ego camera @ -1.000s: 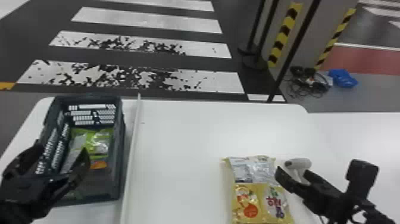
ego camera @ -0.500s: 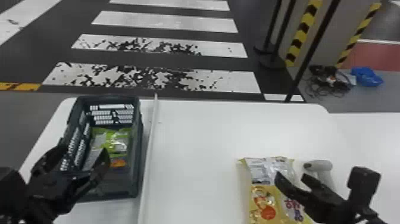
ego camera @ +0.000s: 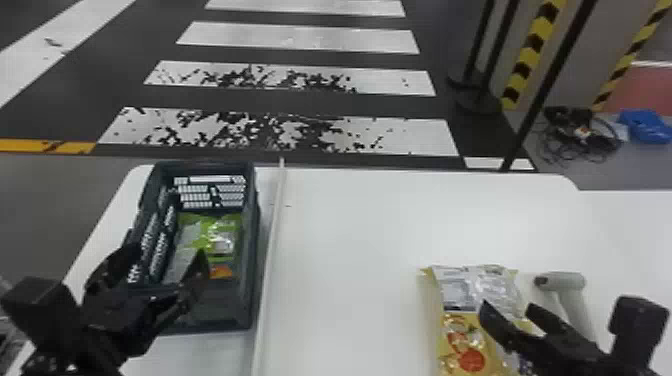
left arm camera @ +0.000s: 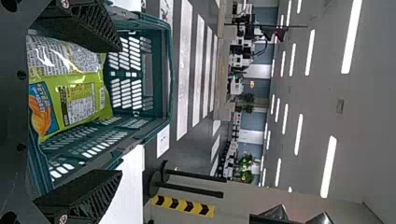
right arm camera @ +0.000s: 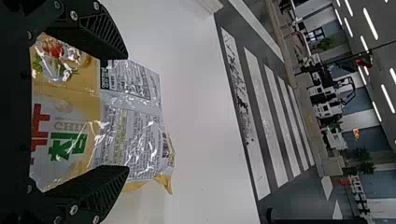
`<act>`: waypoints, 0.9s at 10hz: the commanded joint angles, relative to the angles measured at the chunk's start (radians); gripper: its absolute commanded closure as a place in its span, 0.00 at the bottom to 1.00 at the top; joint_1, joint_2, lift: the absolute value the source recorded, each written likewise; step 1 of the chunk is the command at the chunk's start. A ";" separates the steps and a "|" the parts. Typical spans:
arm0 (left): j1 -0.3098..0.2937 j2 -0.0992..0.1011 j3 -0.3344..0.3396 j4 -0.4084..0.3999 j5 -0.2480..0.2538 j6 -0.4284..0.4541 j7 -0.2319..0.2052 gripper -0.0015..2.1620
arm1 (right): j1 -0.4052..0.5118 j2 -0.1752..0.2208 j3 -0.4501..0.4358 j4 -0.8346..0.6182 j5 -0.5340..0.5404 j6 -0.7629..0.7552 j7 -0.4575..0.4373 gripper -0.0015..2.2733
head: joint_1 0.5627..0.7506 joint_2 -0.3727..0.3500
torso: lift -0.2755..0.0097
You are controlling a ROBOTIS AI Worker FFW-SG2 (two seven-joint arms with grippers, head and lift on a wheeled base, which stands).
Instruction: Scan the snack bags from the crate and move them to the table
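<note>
My left gripper [ego camera: 167, 272] stands open over the near part of the dark crate [ego camera: 252, 240], where a green snack bag [ego camera: 220, 237] lies. In the left wrist view the green bag [left arm camera: 77, 100] rests inside the crate [left arm camera: 169, 70], beyond the open left gripper [left arm camera: 119, 109]. Over the yellow and silver snack bag [ego camera: 462, 322] on the table my right gripper [ego camera: 505, 312] is open. That bag [right arm camera: 128, 126] lies flat below the right gripper [right arm camera: 127, 112] in the right wrist view, not gripped. A light grey scanner [ego camera: 565, 282] lies beside it.
A raised white strip [ego camera: 270, 250] runs along the white table [ego camera: 350, 225] just right of the crate. Black poles [ego camera: 545, 85] stand behind the table, with cables [ego camera: 577, 132] and a blue item [ego camera: 645, 125] on the floor.
The head view has turned left, so the crate and table bags sit farther right in it. My left gripper has moved slightly relative to the crate; the right one now stands more over the yellow bag.
</note>
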 commanded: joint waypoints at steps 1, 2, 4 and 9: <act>0.000 -0.006 0.000 0.001 -0.004 0.000 0.000 0.03 | 0.021 0.004 -0.052 0.005 -0.052 0.024 0.002 0.07 | 0.70 0.44 | 0.63; 0.000 -0.008 0.000 0.005 -0.004 0.000 -0.002 0.03 | 0.029 0.008 -0.103 0.005 -0.121 0.067 0.006 0.07 | 0.70 0.42 | 0.63; -0.004 -0.009 -0.014 0.006 -0.011 0.000 -0.005 0.03 | 0.029 0.014 -0.209 0.005 -0.253 0.199 0.034 0.07 | 0.70 0.36 | 0.63; 0.000 -0.006 -0.015 0.001 -0.016 0.000 -0.005 0.03 | -0.075 0.003 -0.312 0.073 -0.330 0.534 0.131 0.07 | 0.70 0.31 | 0.63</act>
